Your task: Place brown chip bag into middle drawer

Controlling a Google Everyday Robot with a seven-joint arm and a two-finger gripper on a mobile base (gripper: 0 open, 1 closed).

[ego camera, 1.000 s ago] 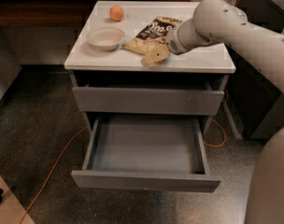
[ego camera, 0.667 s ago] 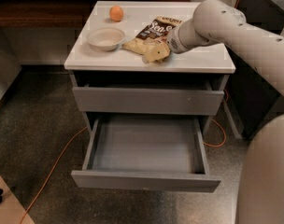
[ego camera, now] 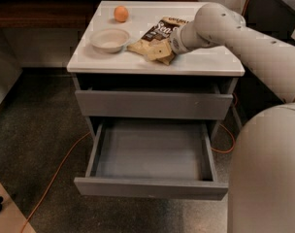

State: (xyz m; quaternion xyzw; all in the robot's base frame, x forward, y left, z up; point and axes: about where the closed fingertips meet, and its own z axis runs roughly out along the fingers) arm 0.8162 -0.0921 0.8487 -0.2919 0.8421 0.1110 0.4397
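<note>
The brown chip bag [ego camera: 156, 37] lies on the white cabinet top [ego camera: 205, 64], right of the white bowl, with a dark centre and tan ends. My gripper [ego camera: 170, 48] is at the bag's near right edge, down on it, mostly hidden by my wrist. The middle drawer [ego camera: 152, 188] is pulled out below the closed upper drawer front [ego camera: 152, 105]. Its grey inside [ego camera: 150, 152] holds nothing.
A white bowl [ego camera: 110, 39] and an orange ball-like fruit [ego camera: 121, 13] sit on the left of the cabinet top. My arm's large white body [ego camera: 266, 174] fills the right foreground. An orange cable [ego camera: 55, 174] runs across the dark floor at the left.
</note>
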